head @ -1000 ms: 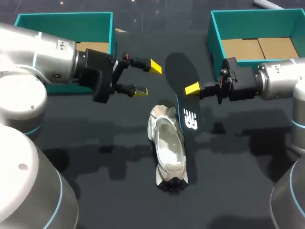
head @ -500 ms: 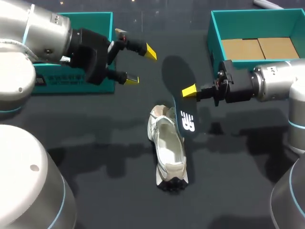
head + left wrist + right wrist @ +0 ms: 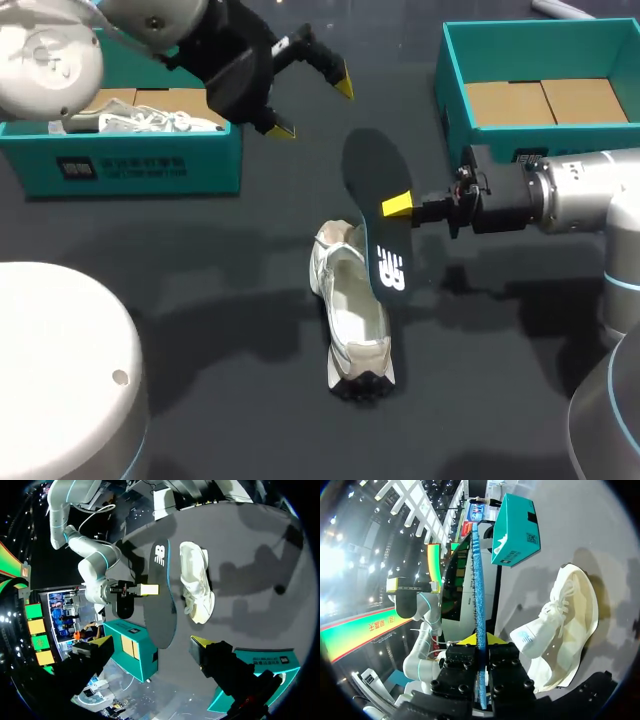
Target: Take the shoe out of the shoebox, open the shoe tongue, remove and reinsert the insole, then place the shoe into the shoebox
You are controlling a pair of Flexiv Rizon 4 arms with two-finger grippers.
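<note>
We find the right end effector (image 3: pixel 396 207) clenched on the dark insole (image 3: pixel 368 165), held on edge with its lower end at the white shoe (image 3: pixel 355 310); contact there cannot be confirmed. The shoe lies on the worktop (image 3: pixel 200 320), between the left shoebox (image 3: pixel 130 165) and the right shoebox (image 3: pixel 455 80). The left end effector (image 3: pixel 313 106) is released, empty, raised beside the left shoebox.

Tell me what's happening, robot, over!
Right gripper shut on insole, lower end at shoe. Left gripper open, empty, near left shoebox. Nothing in the way.
</note>
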